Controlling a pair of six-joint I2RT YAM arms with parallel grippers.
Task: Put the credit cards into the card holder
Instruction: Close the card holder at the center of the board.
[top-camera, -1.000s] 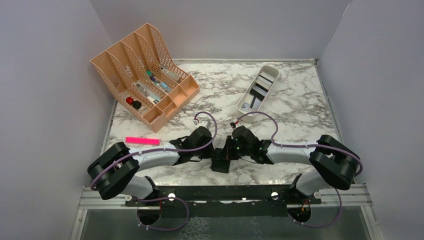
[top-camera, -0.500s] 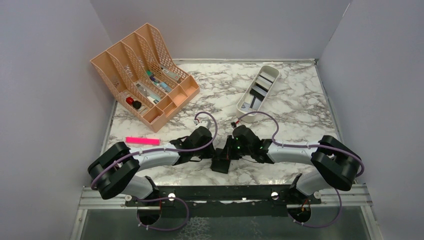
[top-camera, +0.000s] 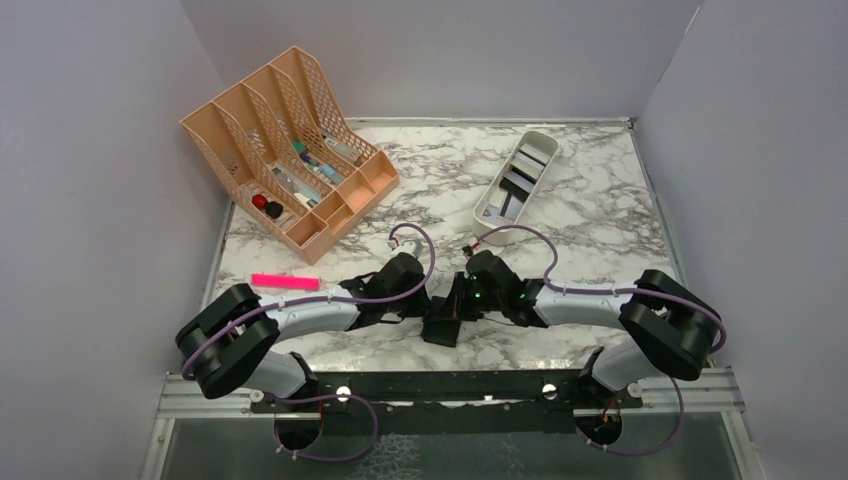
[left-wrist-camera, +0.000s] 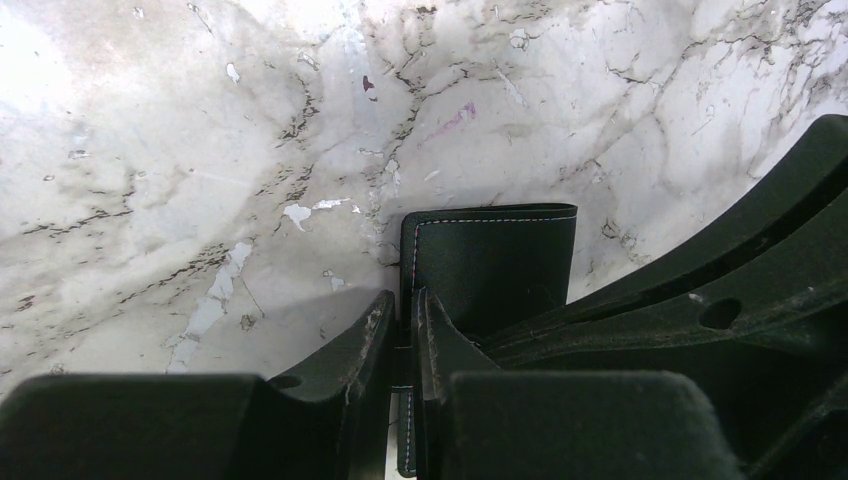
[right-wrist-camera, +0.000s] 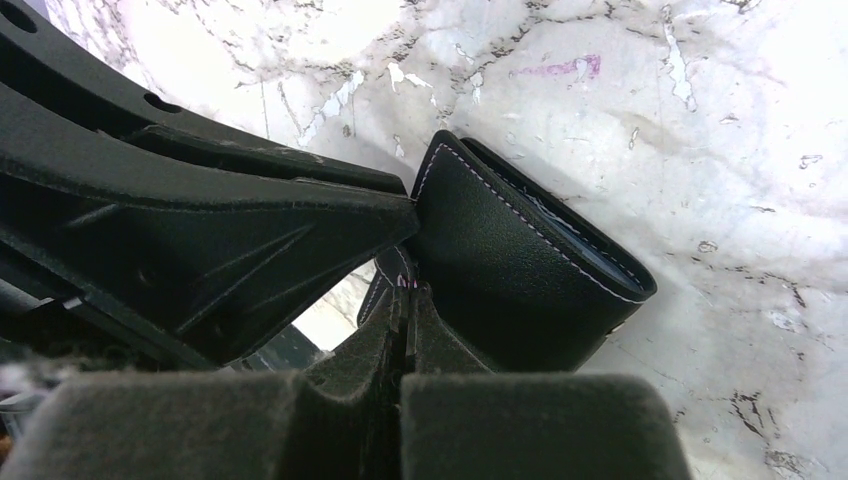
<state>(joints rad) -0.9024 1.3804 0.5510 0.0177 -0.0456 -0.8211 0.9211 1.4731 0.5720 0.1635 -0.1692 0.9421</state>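
Note:
The card holder (top-camera: 440, 331) is a black stitched leather wallet, held just above the marble table near its front edge, between both arms. My left gripper (top-camera: 430, 312) is shut on one thin flap of the card holder (left-wrist-camera: 490, 260); in the left wrist view the left gripper (left-wrist-camera: 405, 300) pinches the flap's edge. My right gripper (top-camera: 457, 305) is shut on another flap, and in the right wrist view the right gripper (right-wrist-camera: 405, 290) nips the stitched edge of the card holder (right-wrist-camera: 510, 255). The credit cards (top-camera: 516, 183), grey, white and dark, lie in a white tray at the back right.
The white tray (top-camera: 481, 211) lies slanted at the back right. A peach desk organiser (top-camera: 290, 150) with small items stands at the back left. A pink marker (top-camera: 285, 282) lies at the left, near my left arm. Grey walls close three sides.

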